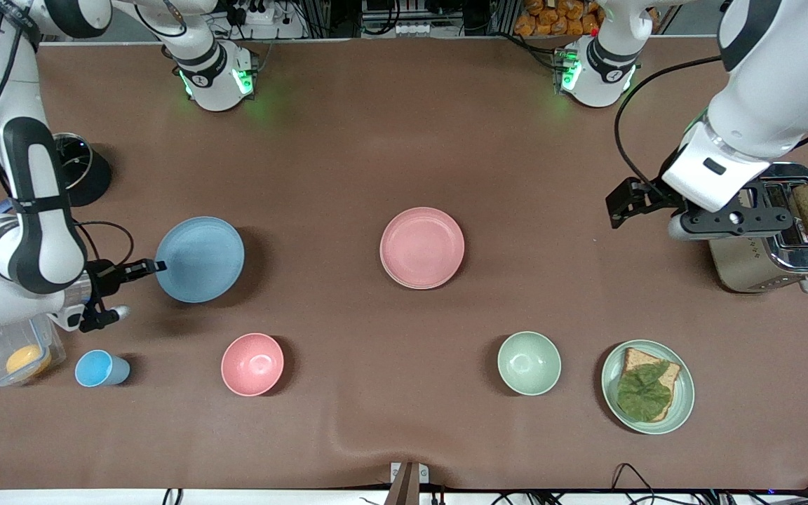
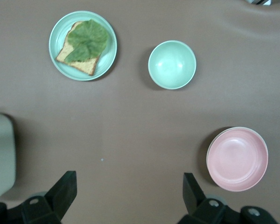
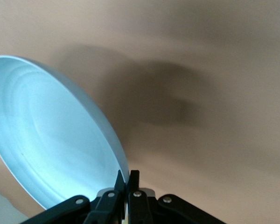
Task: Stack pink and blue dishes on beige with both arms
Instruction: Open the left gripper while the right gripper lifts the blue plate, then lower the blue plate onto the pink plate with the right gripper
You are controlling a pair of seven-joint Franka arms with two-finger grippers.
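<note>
My right gripper (image 1: 156, 266) is shut on the rim of the light blue plate (image 1: 199, 259), which it holds tilted a little above the table toward the right arm's end. In the right wrist view the fingers (image 3: 128, 175) pinch that blue plate's edge (image 3: 46, 140). The pale pink plate (image 1: 422, 247) lies in the middle of the table. A thin cream edge of the beige plate (image 2: 222, 132) shows under the pink plate (image 2: 237, 158); the rest is hidden. My left gripper (image 1: 618, 203) hangs open and empty (image 2: 129, 179) over bare table beside the toaster.
A toaster (image 1: 776, 238) holding a bread slice stands at the left arm's end. Nearer the camera are a blue cup (image 1: 99, 368), pink bowl (image 1: 252, 364), green bowl (image 1: 529, 362) and green plate (image 1: 684, 400) with bread. A clear container (image 1: 15, 354) sits under the right arm.
</note>
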